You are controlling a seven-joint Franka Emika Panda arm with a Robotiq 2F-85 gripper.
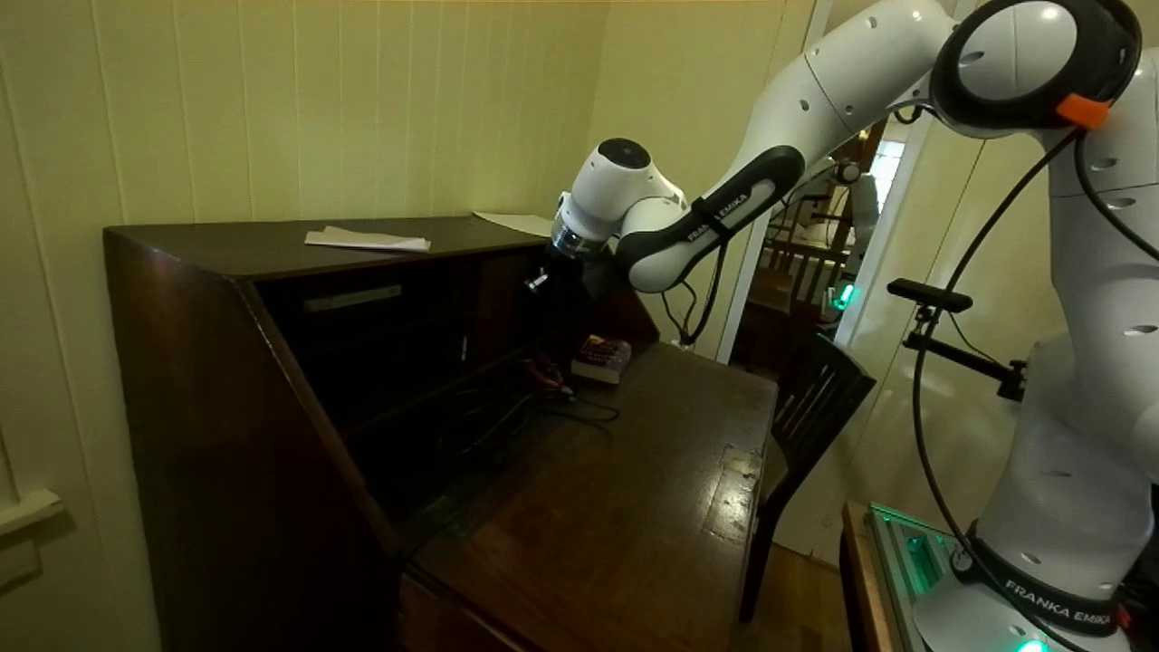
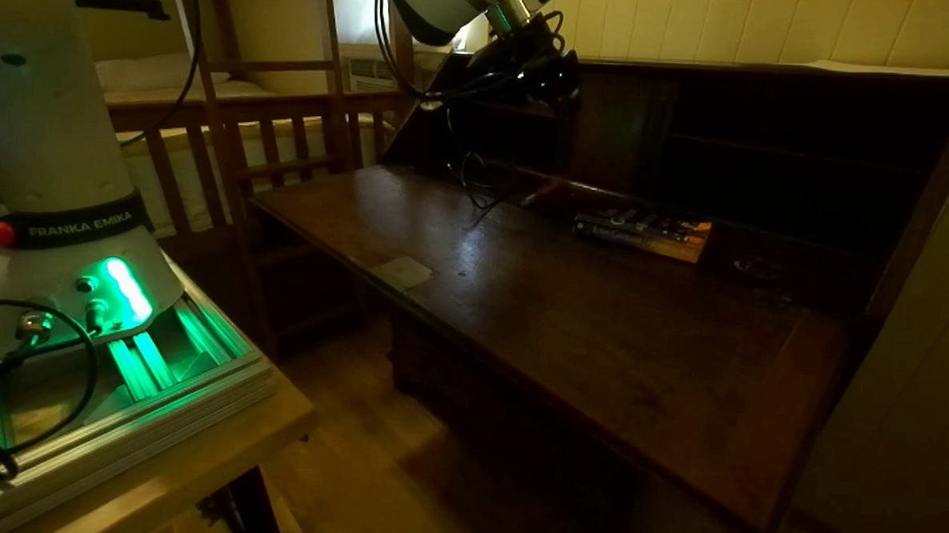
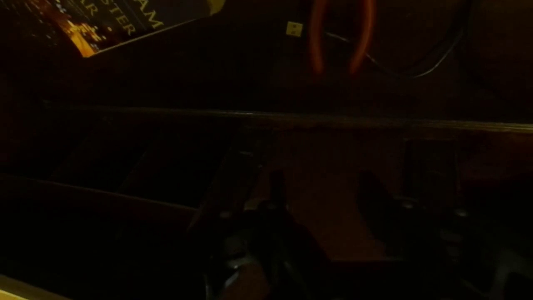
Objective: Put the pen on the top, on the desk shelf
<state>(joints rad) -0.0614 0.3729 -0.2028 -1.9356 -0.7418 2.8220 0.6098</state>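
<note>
No pen can be made out in any view; the wrist view is very dark. The top (image 1: 208,243) is a narrow dark-brown board with papers on it in an exterior view; only its front edge (image 2: 691,65) shows in an exterior view. The desk shelf (image 2: 800,154) is a thin board in the shadowy compartments, and a shelf edge also shows in the wrist view (image 3: 104,193). My gripper (image 1: 543,282) hangs in front of the compartments, just below the top's level; it also shows in an exterior view (image 2: 564,86). In the wrist view its fingers (image 3: 322,175) stand apart with nothing visible between them.
The writing leaf (image 1: 616,507) lies below. A thick book (image 1: 601,359) and red-handled pliers (image 3: 318,46) with black cables lie on its back part. White papers (image 1: 367,240) lie on the top. A flat grey object (image 1: 353,299) is inside a compartment. A chair (image 1: 815,407) stands in front.
</note>
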